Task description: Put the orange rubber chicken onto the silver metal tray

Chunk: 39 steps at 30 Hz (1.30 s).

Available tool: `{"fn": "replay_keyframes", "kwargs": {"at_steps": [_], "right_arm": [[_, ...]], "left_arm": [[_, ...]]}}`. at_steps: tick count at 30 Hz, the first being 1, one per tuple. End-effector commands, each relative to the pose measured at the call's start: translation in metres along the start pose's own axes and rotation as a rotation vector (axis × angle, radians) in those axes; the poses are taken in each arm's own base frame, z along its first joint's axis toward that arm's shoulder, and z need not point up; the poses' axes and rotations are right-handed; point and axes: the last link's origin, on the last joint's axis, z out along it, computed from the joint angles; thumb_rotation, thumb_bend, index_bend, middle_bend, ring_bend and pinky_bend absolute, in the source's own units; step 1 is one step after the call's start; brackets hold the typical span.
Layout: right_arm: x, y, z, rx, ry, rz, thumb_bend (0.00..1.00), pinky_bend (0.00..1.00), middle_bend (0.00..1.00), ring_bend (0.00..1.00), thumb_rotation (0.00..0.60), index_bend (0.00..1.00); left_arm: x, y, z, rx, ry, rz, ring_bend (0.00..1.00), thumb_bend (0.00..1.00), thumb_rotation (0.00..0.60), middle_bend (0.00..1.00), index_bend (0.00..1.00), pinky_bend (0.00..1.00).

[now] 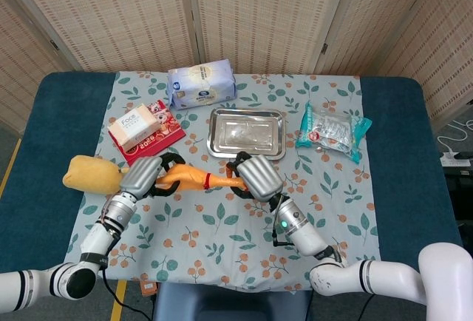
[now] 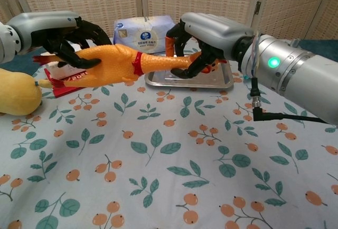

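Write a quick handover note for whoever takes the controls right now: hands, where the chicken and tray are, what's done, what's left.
Left hand: grips the rubber chicken at its body end.
Right hand: grips the chicken at its other end, beside the near edge of the tray.
Chicken: held off the cloth between both hands, lying roughly level, in front of the tray.
Tray: at the middle of the table, nothing on it.
Done: chicken picked up.
Left: carry it over the tray, set it down, release both hands.
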Motion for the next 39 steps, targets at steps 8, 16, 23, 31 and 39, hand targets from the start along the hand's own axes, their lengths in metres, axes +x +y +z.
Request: {"fn": "replay_keyframes", "kwargs": {"at_steps": [8, 16, 23, 31, 39], "right_arm": [[0.003, 0.000, -0.001, -0.002, 0.011, -0.005, 0.51, 1.00, 0.70, 0.93, 0.600, 0.93], [0.006, 0.002, -0.003, -0.004, 0.017, -0.005, 0.51, 1.00, 0.70, 0.93, 0.600, 0.93], [0.007, 0.000, -0.004, 0.000, 0.020, 0.001, 0.51, 1.00, 0.70, 0.93, 0.600, 0.93], [0.007, 0.001, -0.004, -0.002, 0.018, 0.016, 0.51, 1.00, 0.70, 0.93, 0.600, 0.93], [0.006, 0.004, -0.004, -0.008, 0.016, 0.013, 0.51, 1.00, 0.70, 0.93, 0.600, 0.93]], "left_arm": [[0.003, 0.002, -0.009, -0.041, -0.123, 0.022, 0.00, 0.40, 0.600, 0.00, 0.00, 0.10], [0.014, 0.009, -0.012, -0.039, -0.195, -0.129, 0.00, 0.35, 0.600, 0.00, 0.00, 0.05], [0.013, 0.005, -0.011, -0.045, -0.205, -0.057, 0.00, 0.35, 0.600, 0.00, 0.00, 0.03], [0.011, -0.002, -0.004, -0.017, -0.026, 0.036, 0.34, 0.43, 0.600, 0.40, 0.48, 0.33], [0.010, 0.003, 0.002, 0.036, 0.169, -0.053, 0.74, 0.59, 0.600, 0.88, 0.91, 0.63]]}}
